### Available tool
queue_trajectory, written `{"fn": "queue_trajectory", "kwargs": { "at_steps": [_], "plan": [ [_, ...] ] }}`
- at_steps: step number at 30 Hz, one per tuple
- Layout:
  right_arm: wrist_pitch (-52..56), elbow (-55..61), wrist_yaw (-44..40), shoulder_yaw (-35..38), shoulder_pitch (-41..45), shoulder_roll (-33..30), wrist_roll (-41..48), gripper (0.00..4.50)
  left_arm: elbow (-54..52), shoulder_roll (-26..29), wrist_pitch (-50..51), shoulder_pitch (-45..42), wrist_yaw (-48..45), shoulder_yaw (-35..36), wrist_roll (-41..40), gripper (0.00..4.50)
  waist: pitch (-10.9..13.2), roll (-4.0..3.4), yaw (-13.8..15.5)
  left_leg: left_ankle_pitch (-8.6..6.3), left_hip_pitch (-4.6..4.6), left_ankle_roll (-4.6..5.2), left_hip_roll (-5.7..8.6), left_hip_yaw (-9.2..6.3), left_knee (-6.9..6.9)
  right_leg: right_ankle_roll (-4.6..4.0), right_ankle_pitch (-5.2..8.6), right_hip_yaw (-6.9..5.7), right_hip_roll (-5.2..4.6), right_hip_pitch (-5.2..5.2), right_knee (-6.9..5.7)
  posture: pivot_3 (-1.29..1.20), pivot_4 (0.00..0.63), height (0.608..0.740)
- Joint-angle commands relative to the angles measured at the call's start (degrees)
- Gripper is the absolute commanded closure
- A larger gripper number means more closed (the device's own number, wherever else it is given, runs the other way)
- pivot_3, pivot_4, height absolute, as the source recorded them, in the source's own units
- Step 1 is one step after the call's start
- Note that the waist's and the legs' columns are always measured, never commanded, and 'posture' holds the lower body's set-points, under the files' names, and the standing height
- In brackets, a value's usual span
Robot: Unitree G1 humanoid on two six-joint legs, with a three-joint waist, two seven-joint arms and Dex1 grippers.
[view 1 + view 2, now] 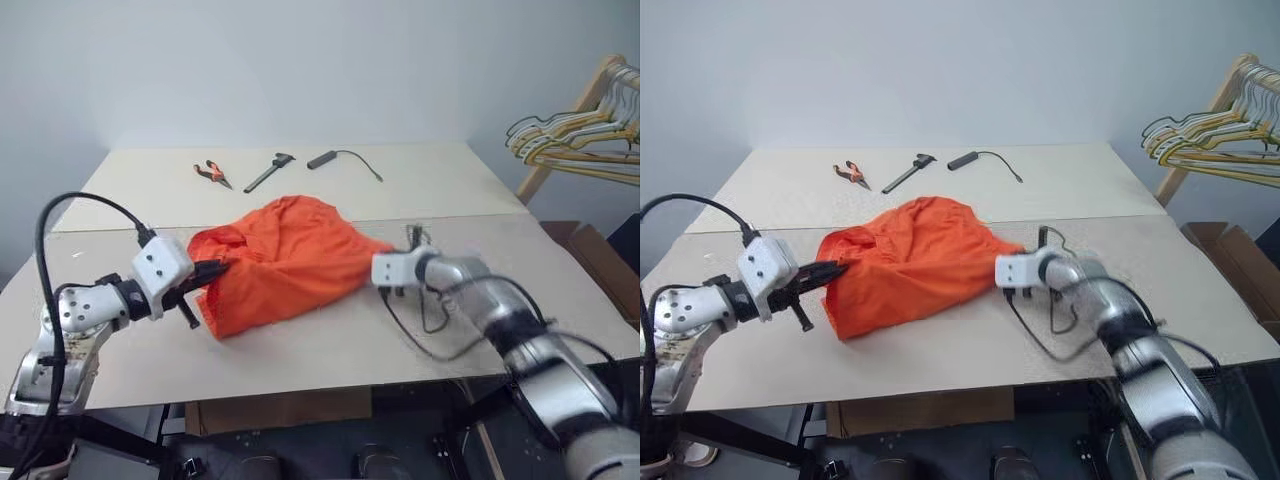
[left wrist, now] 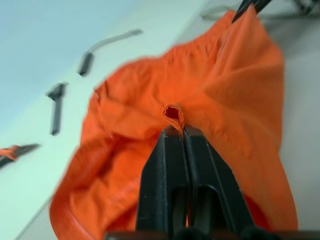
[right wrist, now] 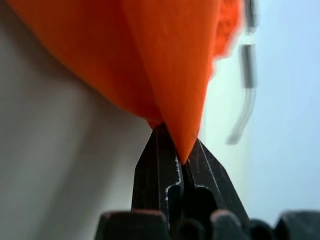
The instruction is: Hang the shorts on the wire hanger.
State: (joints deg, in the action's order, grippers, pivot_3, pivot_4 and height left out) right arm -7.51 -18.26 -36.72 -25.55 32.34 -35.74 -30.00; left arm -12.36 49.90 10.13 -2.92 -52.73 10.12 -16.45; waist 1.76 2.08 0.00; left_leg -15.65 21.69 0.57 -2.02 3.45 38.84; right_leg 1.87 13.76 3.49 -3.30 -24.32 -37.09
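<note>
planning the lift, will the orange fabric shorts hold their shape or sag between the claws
The orange fabric shorts will probably sag: they already lie crumpled and folded. They seem light, since the left claw pinches only a small fold. The thin cloth might slip out.

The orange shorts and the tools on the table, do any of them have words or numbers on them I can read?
None: no word, number or sign can be read anywhere.
Bright orange fabric shorts: plain cloth, no print showing.
Orange-handled pliers, black hand tool and black cabled device on the pale table: too small to show any marking.
Wire hangers on the wooden rack: no labels showing.
</note>
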Motion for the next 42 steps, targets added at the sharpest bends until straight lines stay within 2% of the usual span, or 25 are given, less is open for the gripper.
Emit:
{"fn": "queue_trajectory", "kwargs": {
  "at_steps": [1,4,10,13,16,22,25,27,31,37,40,42],
  "plan": [
    [12.16,18.99,-10.57,4.40,-5.08,-3.91,2.09,4.48,1.53,3.62,-2.03,1.87,-4.13,5.93,-1.45,4.50,0.02,-0.02,-0.31,0.00,0.04,0.00,0.00,0.00,0.04,0.00,0.00,0.01,0.00,-0.01,-0.01,0.08,0.000,0.740],
    [18.48,32.14,-17.28,4.71,-10.25,-5.91,3.30,4.48,2.88,7.62,-2.48,5.84,-10.90,10.33,-4.24,4.50,0.01,0.00,-0.64,0.00,-0.13,0.01,-0.03,0.04,0.13,0.02,0.00,-0.02,0.01,0.15,-0.03,0.08,0.000,0.740],
    [26.87,45.09,-23.61,3.06,-14.36,-6.18,4.34,4.48,4.57,11.87,-1.98,13.86,-19.74,16.64,-6.30,4.50,-0.04,0.09,-0.45,-0.02,-0.38,0.03,-0.04,0.41,0.11,0.04,0.11,-0.07,0.00,0.32,-0.01,0.08,0.000,0.740],
    [27.88,46.62,-25.87,0.88,-15.47,-6.80,3.53,4.48,4.66,12.43,-2.07,17.41,-20.98,17.57,-4.83,4.50,-0.05,0.12,-0.21,-0.02,-0.31,0.03,-0.03,0.42,0.12,0.04,0.12,-0.08,-0.01,0.27,-0.01,0.09,0.000,0.740],
    [27.33,45.81,-25.56,-0.99,-16.12,-6.68,2.21,4.48,5.77,12.87,-4.78,19.94,-19.64,15.55,0.25,4.50,-0.11,0.21,0.10,-0.02,-0.37,0.03,-0.03,0.45,0.12,0.01,0.13,-0.09,0.00,0.29,-0.02,0.10,0.000,0.740],
    [24.72,43.94,-25.26,-2.37,-15.65,-8.29,1.06,4.48,4.32,9.47,-4.84,18.79,-17.13,13.60,-0.50,4.50,-0.18,0.33,1.10,-0.02,-0.38,0.03,-0.03,0.47,0.12,-0.02,0.16,-0.11,-0.01,0.29,-0.01,0.10,0.000,0.740],
    [22.75,43.47,-25.52,-1.75,-15.59,-9.99,0.93,4.50,2.17,9.47,-2.89,20.36,-19.44,13.36,-3.03,3.88,-0.19,0.34,1.22,-0.02,-0.35,0.03,-0.03,0.49,0.13,-0.02,0.16,-0.12,-0.02,0.28,0.00,0.09,0.000,0.740],
    [22.09,43.76,-26.18,-1.31,-15.67,-10.95,2.13,4.50,1.39,9.80,-2.58,21.58,-20.51,13.50,-3.15,3.29,-0.19,0.35,1.17,-0.02,-0.35,0.03,-0.02,0.51,0.13,-0.02,0.16,-0.12,-0.04,0.28,0.00,0.09,0.000,0.740],
    [20.17,44.94,-28.34,-0.40,-16.34,-13.51,4.17,3.46,1.89,11.28,-3.22,23.43,-21.71,14.23,-0.90,1.94,-0.19,0.35,1.01,-0.02,-0.36,0.03,-0.08,0.49,0.11,-0.06,0.18,-0.14,0.01,0.26,-0.01,0.08,0.000,0.740],
    [21.53,49.27,-31.99,2.32,-16.60,-14.70,10.12,1.37,6.67,14.49,-4.73,21.73,-21.14,16.20,2.14,0.03,-0.19,0.35,0.80,-0.02,-0.39,0.03,-0.08,0.49,0.12,-0.06,0.20,-0.15,0.01,0.29,-0.01,0.08,0.000,0.740],
    [22.56,50.96,-34.70,4.38,-17.18,-16.46,13.91,0.35,6.44,13.93,-3.23,18.40,-20.74,16.90,-0.41,0.00,-0.18,0.36,0.86,-0.02,-0.37,0.03,-0.07,0.49,0.12,-0.03,0.21,-0.15,-0.02,0.29,0.00,0.07,0.000,0.740],
    [27.72,51.92,-36.81,8.92,-16.41,-16.62,19.91,0.14,3.82,11.23,0.25,12.83,-17.91,15.15,-4.56,0.00,-0.19,0.40,0.78,-0.03,-0.37,0.03,-0.08,0.50,0.12,-0.03,0.21,-0.17,-0.03,0.30,0.01,0.06,0.000,0.740]
  ]
}}
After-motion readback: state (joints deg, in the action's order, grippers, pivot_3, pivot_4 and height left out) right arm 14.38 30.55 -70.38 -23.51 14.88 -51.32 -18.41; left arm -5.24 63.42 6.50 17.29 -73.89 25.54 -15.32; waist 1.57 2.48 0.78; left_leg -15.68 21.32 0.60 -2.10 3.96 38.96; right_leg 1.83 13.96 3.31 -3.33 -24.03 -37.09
